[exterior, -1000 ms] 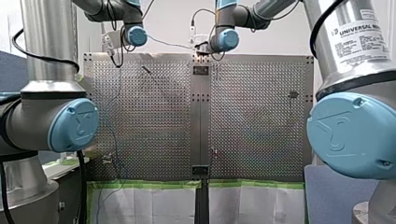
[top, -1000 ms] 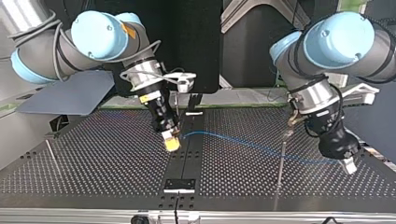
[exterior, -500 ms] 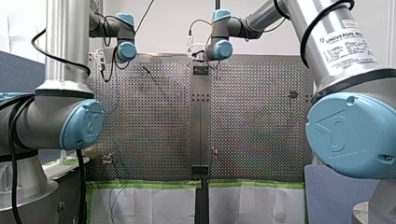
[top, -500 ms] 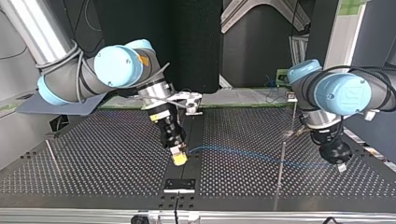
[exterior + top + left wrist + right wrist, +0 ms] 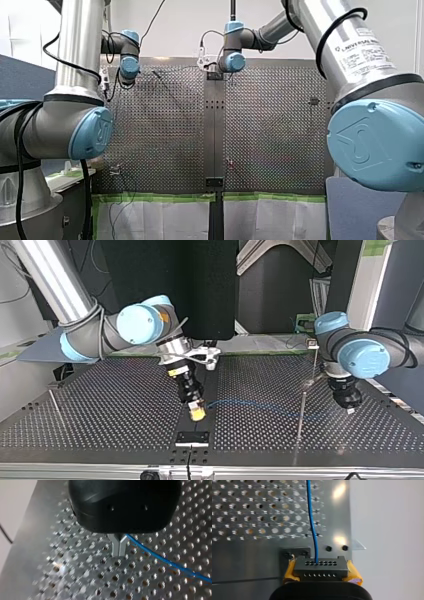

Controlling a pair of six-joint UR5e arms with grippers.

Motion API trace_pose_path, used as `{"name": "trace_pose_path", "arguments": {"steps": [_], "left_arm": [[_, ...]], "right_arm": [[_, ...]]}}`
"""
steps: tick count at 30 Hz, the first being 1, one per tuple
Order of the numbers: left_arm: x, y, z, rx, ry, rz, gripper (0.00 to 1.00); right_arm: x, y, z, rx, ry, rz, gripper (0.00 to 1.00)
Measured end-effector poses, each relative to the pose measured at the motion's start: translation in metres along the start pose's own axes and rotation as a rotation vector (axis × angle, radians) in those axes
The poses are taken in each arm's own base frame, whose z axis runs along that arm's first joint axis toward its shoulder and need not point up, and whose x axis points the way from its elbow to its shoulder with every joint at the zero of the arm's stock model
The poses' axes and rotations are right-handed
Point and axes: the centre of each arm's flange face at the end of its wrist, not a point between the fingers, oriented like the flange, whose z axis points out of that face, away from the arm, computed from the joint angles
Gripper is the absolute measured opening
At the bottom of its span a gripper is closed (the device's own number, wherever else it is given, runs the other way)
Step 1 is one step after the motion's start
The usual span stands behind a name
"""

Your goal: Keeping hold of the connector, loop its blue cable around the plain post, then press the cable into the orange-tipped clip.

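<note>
Connector (image 5: 320, 568): clamped between the yellow pads (image 5: 353, 574) of the right gripper (image 5: 197, 413), left of centre in the top view.

Change: over the last second you have carried it along the central rail toward that view's near edge. It now hangs just short of the black plate (image 5: 192, 438).

Blue cable (image 5: 250, 404): leaves the connector's face and runs right, low over the table (image 5: 100, 410), in a shallow sag. It crosses the thin post (image 5: 302, 410); which side it passes, you cannot tell.

Left gripper (image 5: 351, 409), at the right: has shifted left, in toward the post, so the span is shorter and slacker. In the left wrist view its metal fingers (image 5: 119, 547) are pressed together. The cable comes out just beside them; whether it is pinched cannot be told.

Judgement: no loop made yet. Both moves read as gathering slack for the wrap. The orange-tipped clip cannot be picked out with certainty.

Materials:
- Connector: dark grey rectangular block with two rows of small holes; looks hard.
- Pads: look soft, bulging slightly at the block's ends.
- Cable: thin, smooth, limp.
- Table: bright perforated metal, reflective.
- Post: slim straight rod.
- Left fingers: narrow bare metal.
</note>
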Motion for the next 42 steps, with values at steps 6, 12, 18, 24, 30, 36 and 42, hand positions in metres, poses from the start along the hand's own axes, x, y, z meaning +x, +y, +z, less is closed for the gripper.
{"name": "trace_pose_path", "arguments": {"steps": [6,12,18,24,30,36,42], "left_arm": [[0.012,-0.012,0.002,0.062,0.024,-0.002,0.0],[0.038,-0.021,0.008,0.119,0.077,0.004,0.0],[0.053,-0.033,0.008,0.182,0.111,-0.001,0.27],[0.057,-0.04,0.005,0.227,0.131,-0.026,0.6],[0.059,-0.038,0.004,0.213,0.139,-0.024,1.0],[0.06,-0.039,0.002,0.206,0.141,-0.021,1.0],[0.065,-0.04,0.002,0.197,0.148,-0.023,1.0]], "right_arm": [[-0.017,0.001,0.004,-0.005,-0.017,-0.009,0.0],[-0.036,0.003,0.004,-0.019,-0.053,-0.01,0.0],[-0.063,-0.003,-0.001,-0.029,-0.129,-0.025,0.0],[-0.088,-0.013,-0.011,-0.032,-0.168,-0.032,0.0],[-0.112,-0.018,-0.021,-0.03,-0.179,-0.027,0.0],[-0.135,-0.02,-0.031,-0.029,-0.184,-0.021,0.0],[-0.164,-0.021,-0.044,-0.035,-0.195,-0.01,0.0]]}}
